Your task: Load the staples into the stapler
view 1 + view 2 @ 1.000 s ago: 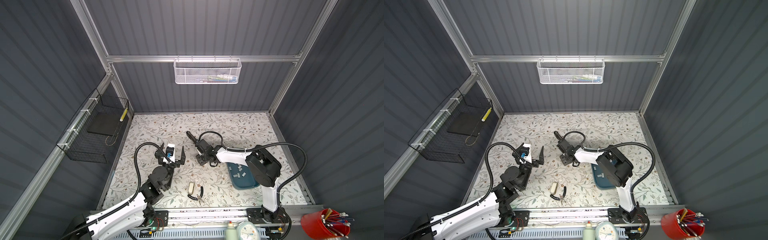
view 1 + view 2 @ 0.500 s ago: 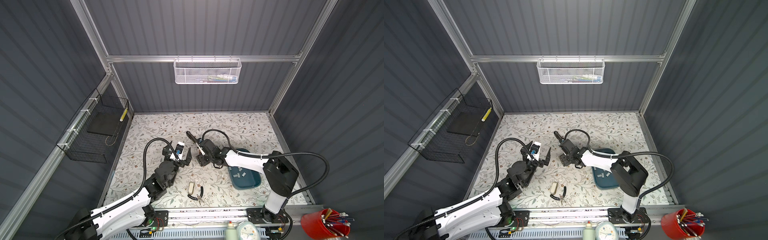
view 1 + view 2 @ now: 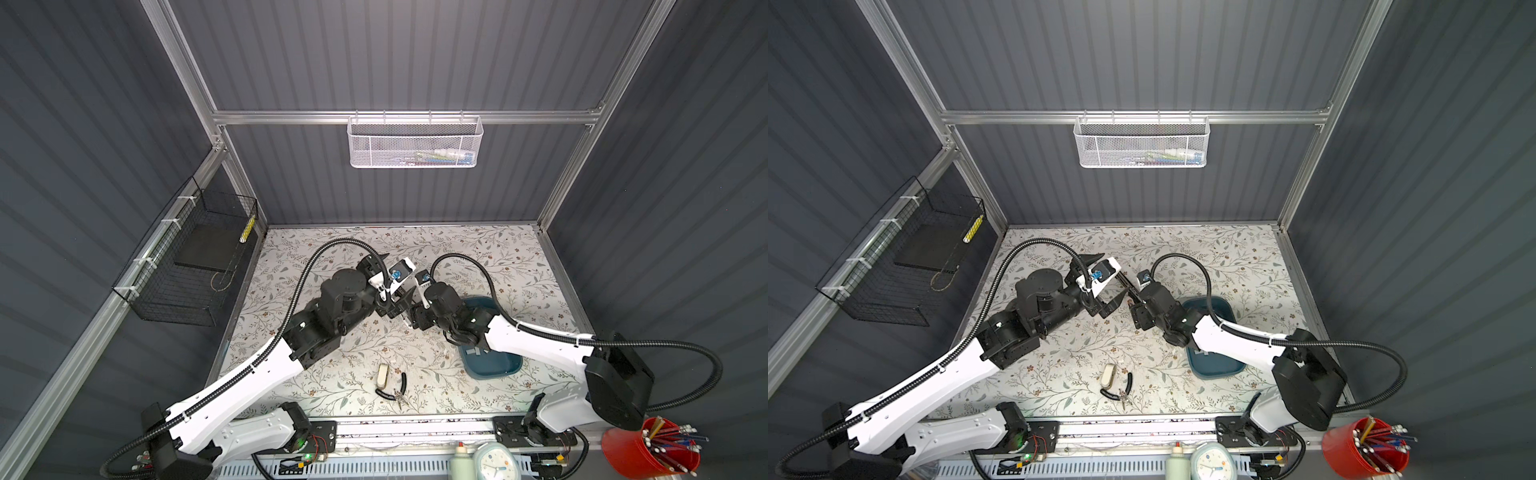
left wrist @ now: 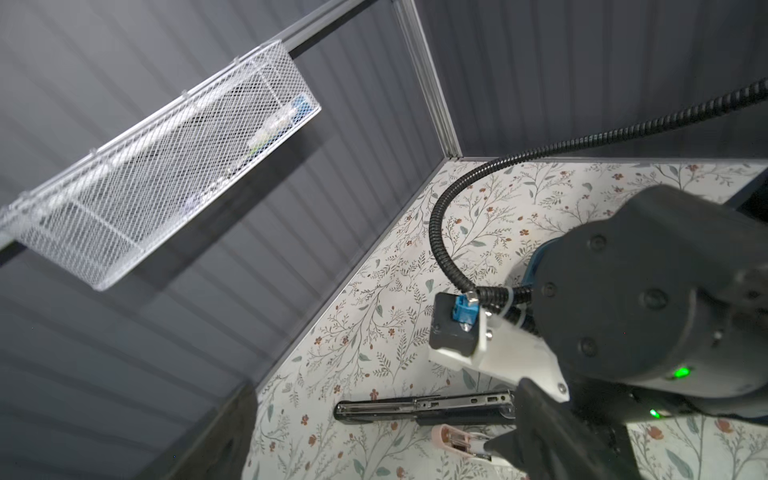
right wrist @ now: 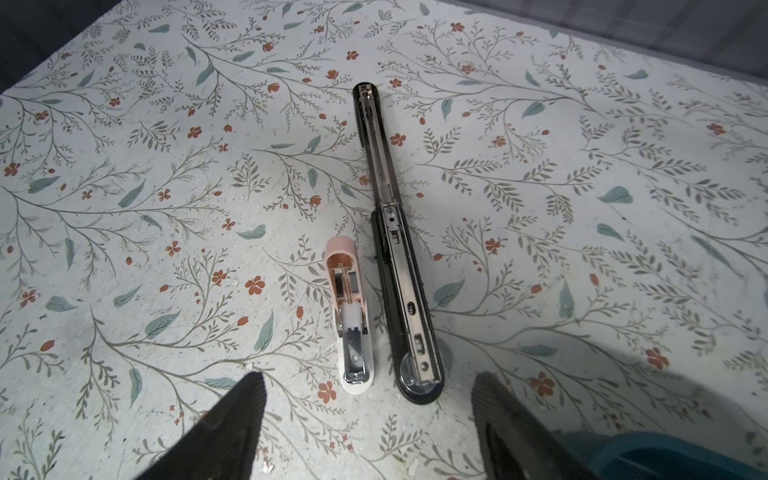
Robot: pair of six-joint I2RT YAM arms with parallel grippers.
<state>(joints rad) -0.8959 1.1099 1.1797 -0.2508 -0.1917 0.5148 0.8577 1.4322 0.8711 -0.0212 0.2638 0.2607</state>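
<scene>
Black stapler [image 5: 395, 249] lies folded open flat; silver staples [image 3: 473, 352] lie in blue tray [image 3: 498, 368].

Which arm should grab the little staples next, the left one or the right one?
Probably right. The staples lie in the blue tray, the right arm reaches across it, and the right gripper is open and empty by the black stapler.

White mesh basket [image 3: 413, 141] on back rail; pliers [image 3: 398, 395] near front edge; red pencil cup [image 3: 627, 455] front corner
</scene>
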